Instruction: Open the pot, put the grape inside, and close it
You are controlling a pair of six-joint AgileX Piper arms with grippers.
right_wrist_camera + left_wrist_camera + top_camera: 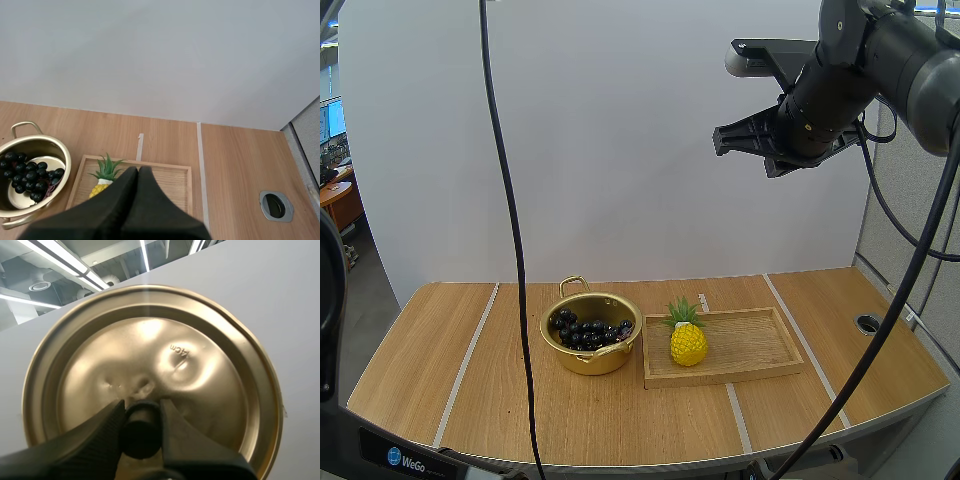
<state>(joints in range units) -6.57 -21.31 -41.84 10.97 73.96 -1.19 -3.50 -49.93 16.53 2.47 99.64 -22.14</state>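
Left gripper (141, 412) clamped on black knob (141, 435) of gold lid (150, 350); fingers pinch knob from both sides, lid held off pot. Right gripper (719, 140) raised high above table (440, 350), fingers pressed together as one dark wedge, holding nothing. Gold pot (590, 362) stands uncovered on table, just beside left end of wooden tray (760, 340). Bunch of dark grapes (588, 330) lies inside pot. Yellow pineapple (688, 343) stands upright in tray near its left end.
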